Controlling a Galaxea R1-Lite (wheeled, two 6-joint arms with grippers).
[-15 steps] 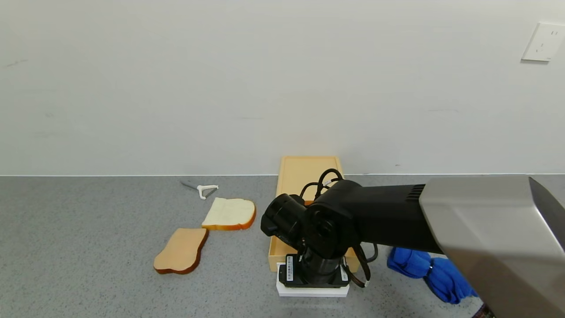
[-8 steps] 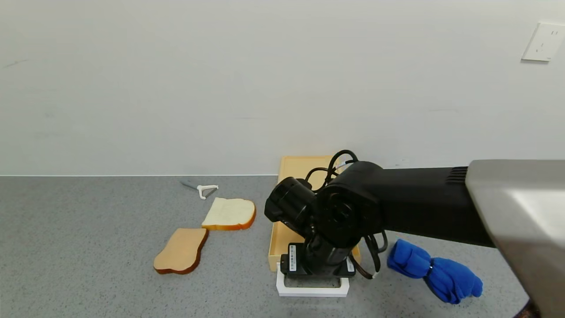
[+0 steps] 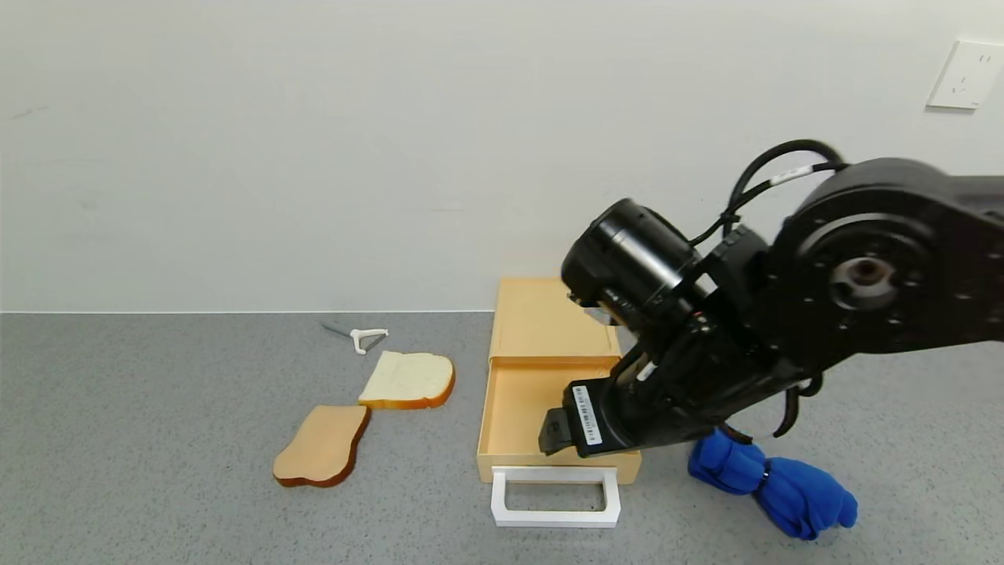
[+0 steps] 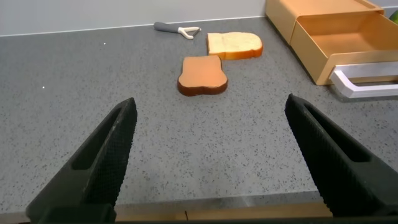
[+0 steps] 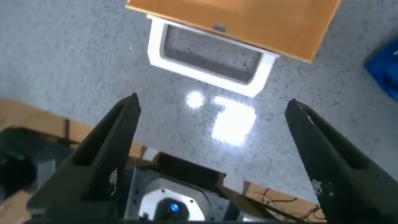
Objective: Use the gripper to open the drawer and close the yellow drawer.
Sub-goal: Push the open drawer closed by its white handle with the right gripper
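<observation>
Above the open drawer [image 3: 541, 392], right pincer [image 5: 211, 162] apparently spread.

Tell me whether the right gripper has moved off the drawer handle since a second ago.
Yes. The right gripper has lifted up and toward the robot's right, off the white handle, which it covered before; it now hangs open above the pulled-out drawer.

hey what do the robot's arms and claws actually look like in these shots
The right arm is matte black with round, drum-shaped joints, looped black cables with white tags, and a white barcode sticker near the right claw. Both wrist views show two dark, tapered fingers with ribbed inner faces. The left claw looks the same; its arm is out of view.
</observation>
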